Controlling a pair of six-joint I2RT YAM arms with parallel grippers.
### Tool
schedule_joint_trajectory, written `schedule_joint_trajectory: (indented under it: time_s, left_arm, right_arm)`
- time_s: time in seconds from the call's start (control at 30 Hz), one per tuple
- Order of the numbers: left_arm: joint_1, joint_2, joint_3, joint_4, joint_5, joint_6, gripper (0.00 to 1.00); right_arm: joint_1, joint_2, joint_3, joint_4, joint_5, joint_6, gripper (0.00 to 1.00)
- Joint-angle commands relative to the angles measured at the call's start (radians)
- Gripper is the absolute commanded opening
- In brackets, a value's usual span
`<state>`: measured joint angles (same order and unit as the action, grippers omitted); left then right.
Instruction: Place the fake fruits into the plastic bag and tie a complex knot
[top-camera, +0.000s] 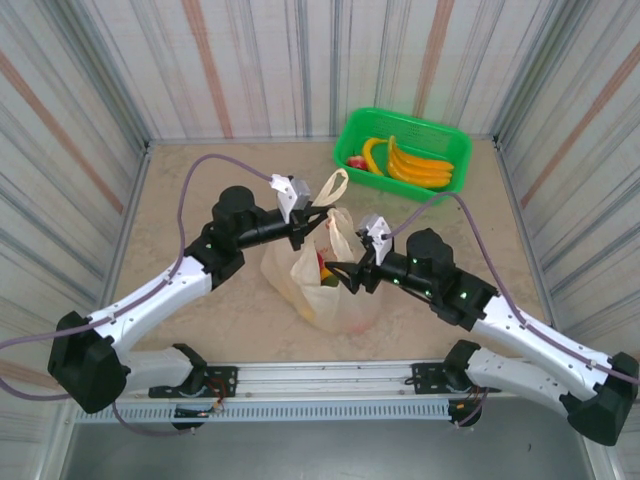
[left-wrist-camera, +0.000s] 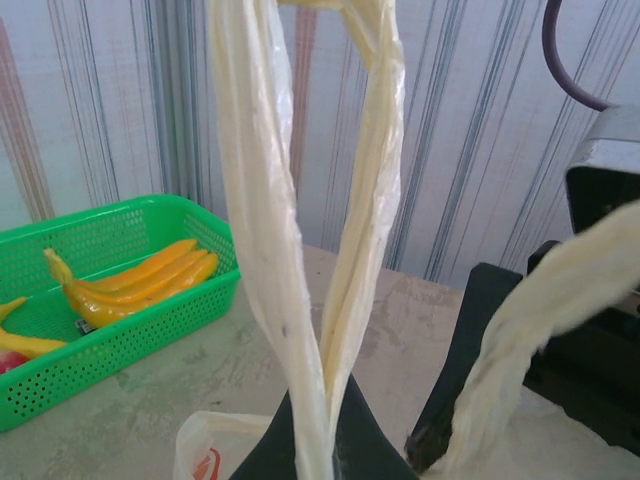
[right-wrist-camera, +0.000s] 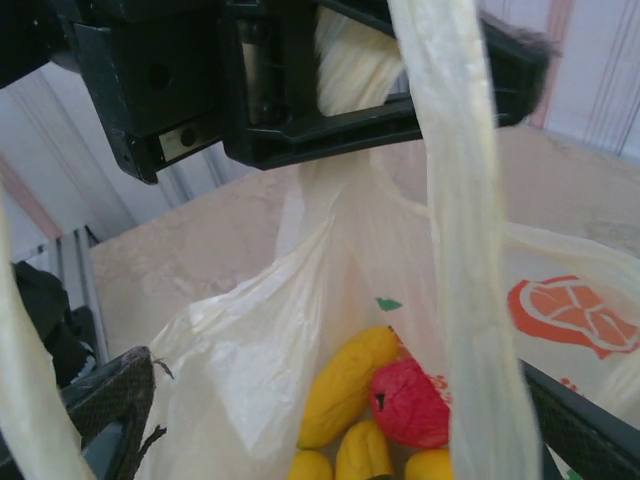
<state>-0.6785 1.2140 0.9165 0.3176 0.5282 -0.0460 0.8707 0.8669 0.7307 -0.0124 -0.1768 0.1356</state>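
Centre of the beige table (top-camera: 250, 330): thin translucent cream-yellow plastic bag (top-camera: 330, 305), slumped between the two arms, mouth up. Inside, from the right wrist view, glossy fake fruits (right-wrist-camera: 345, 385), several yellow ones bunched around a round red one (right-wrist-camera: 410, 405), low in the bag. Orange-red round print (right-wrist-camera: 565, 315) on the bag's right wall.

Over to the left gripper (top-camera: 300, 228), just left of the bag's mouth: clamped tight, pinching one long pale loop handle (top-camera: 335, 185) near its base, loop sticking up and away toward the far side. Same story from the left wrist, with both strips rising straight out of the closed jaws.

And the right gripper (top-camera: 352, 272), at the near right of the mouth: jaws spread wide, nothing pinched. Second handle strip (right-wrist-camera: 460, 250) hanging between its fingers, running up in front of the left gripper; contact with either finger hard to tell.

Far right corner: bright green perforated rectangular plastic basket (left-wrist-camera: 130, 335), well apart from the bag, holding a bunch of curved yellow bananas (top-camera: 415, 165) and a small red fruit (top-camera: 356, 161) at its left end.
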Motion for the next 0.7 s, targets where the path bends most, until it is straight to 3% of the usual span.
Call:
schedule_joint_trajectory:
  time_s: [0.0, 0.1, 0.2, 0.33, 0.37, 0.53, 0.67]
  left_arm:
    - [-0.029, -0.017, 0.027, -0.007, -0.045, 0.013, 0.00]
    - [-0.036, -0.026, 0.023, -0.018, -0.060, 0.023, 0.00]
    - [-0.036, -0.044, 0.012, -0.028, -0.081, 0.035, 0.00]
    - [-0.034, -0.060, 0.001, -0.034, -0.085, 0.044, 0.00]
    - [-0.032, -0.064, 0.001, -0.044, -0.085, 0.046, 0.00]
    - [0.021, -0.108, 0.006, -0.146, -0.046, 0.035, 0.00]
    - [0.086, -0.090, 0.085, -0.299, 0.091, -0.019, 0.00]
  right_arm:
    - [0.046, 0.046, 0.008, 0.089, 0.080, 0.002, 0.81]
    - [0.064, 0.058, 0.006, 0.130, 0.162, -0.033, 0.71]
    - [0.051, 0.044, 0.001, 0.149, 0.166, -0.052, 0.61]
    - [0.006, 0.041, 0.009, 0.142, 0.098, -0.030, 0.06]
    - [0.000, 0.039, 0.010, 0.141, 0.091, -0.027, 0.00]
    - [-0.006, 0.013, 0.051, 0.049, 0.102, -0.110, 0.00]
    - [-0.020, 0.001, 0.103, -0.042, 0.073, -0.231, 0.00]
